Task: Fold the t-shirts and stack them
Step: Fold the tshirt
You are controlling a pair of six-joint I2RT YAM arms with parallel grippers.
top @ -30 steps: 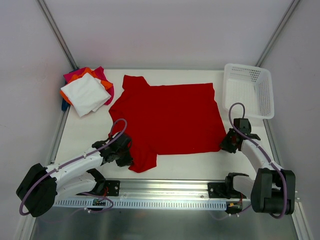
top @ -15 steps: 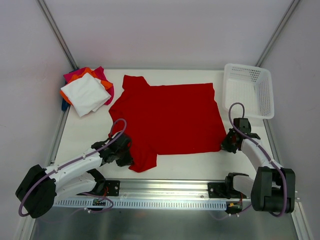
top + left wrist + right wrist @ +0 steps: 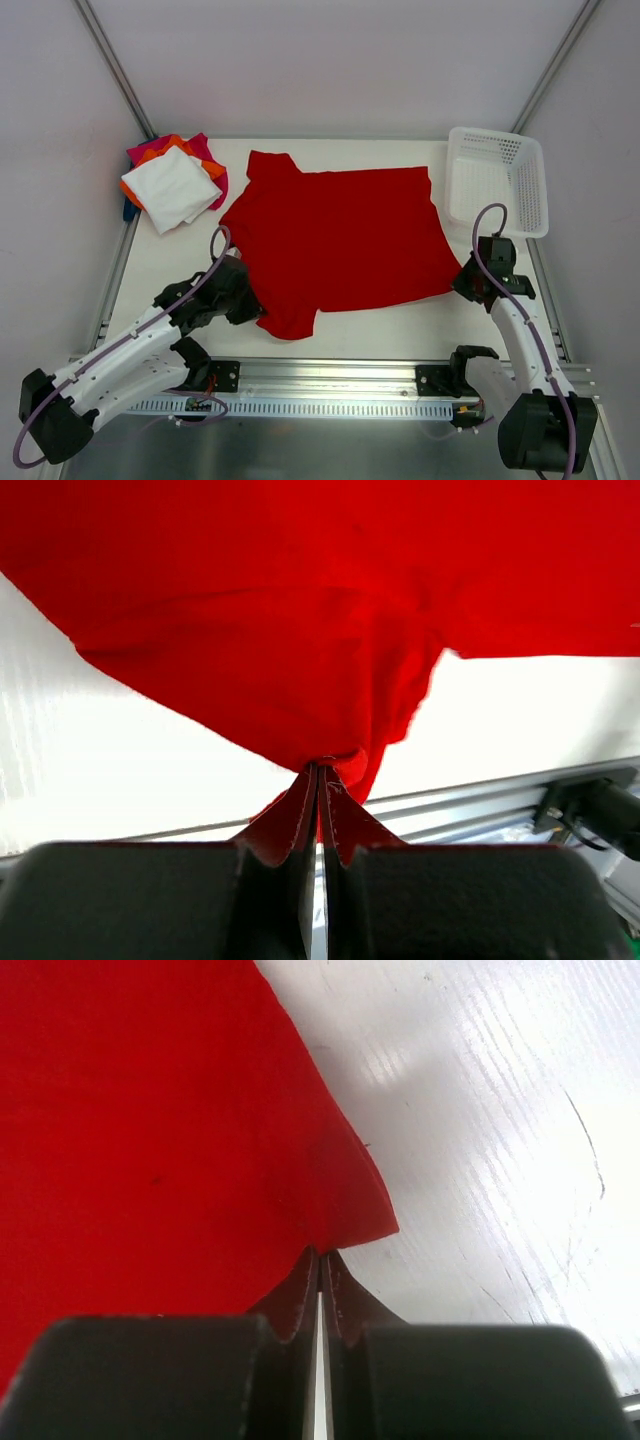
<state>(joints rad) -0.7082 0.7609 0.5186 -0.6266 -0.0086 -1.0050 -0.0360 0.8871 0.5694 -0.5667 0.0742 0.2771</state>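
Note:
The large red t-shirt (image 3: 340, 235) lies spread in the middle of the table, its near edge lifted. My left gripper (image 3: 250, 305) is shut on the shirt's near left part, by the sleeve; the left wrist view shows the pinched cloth (image 3: 335, 760) hanging from the closed jaws (image 3: 320, 770). My right gripper (image 3: 462, 283) is shut on the near right corner of the shirt (image 3: 340, 1230), seen bunched at the jaw tips (image 3: 320, 1252). A stack of folded shirts, white (image 3: 172, 187) on top of orange (image 3: 160, 150), magenta (image 3: 200, 145) and blue, sits at the far left.
A white plastic mesh basket (image 3: 498, 180) stands at the far right corner. The metal rail (image 3: 330, 375) runs along the near table edge. White walls close in on the table's left, back and right.
Both grippers have lifted, raising the shirt's near edge off the table. The left arm moved mainly up; the right gripper also moved mainly up.

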